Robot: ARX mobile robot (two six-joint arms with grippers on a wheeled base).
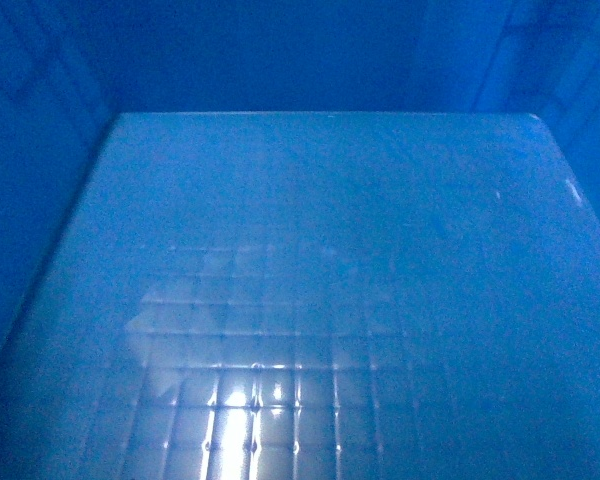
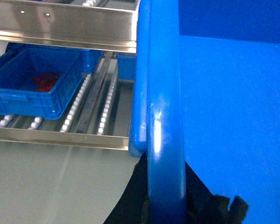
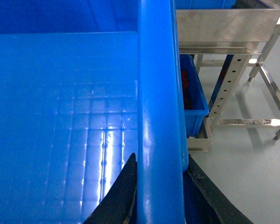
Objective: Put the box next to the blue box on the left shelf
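Each of the 2 arms grips the box (image 1: 320, 300) by its rim, 1 on each side. In the left wrist view the left gripper (image 2: 165, 205) straddles the thick rim, its dark fingers (image 2: 130, 196) pressed against the rim's 2 faces. In the right wrist view the right gripper (image 3: 159, 196) pinches the opposite rim the same way, with 1 finger inside the wall and 1 outside.

The box fills the head view entirely, showing only its glossy grid-embossed floor and inner walls; it is held off the floor, in front of the left shelf (image 2: 84, 107). No brand, label or writing can be read on any surface.

On the shelf's white rollers sits 1 smaller blue box (image 2: 32, 84) with something red (image 2: 46, 80) inside; further blue crates behind it are partly hidden. The right wrist view shows 1 more blue crate (image 3: 192, 93) with red contents, beside a steel frame (image 3: 233, 84).
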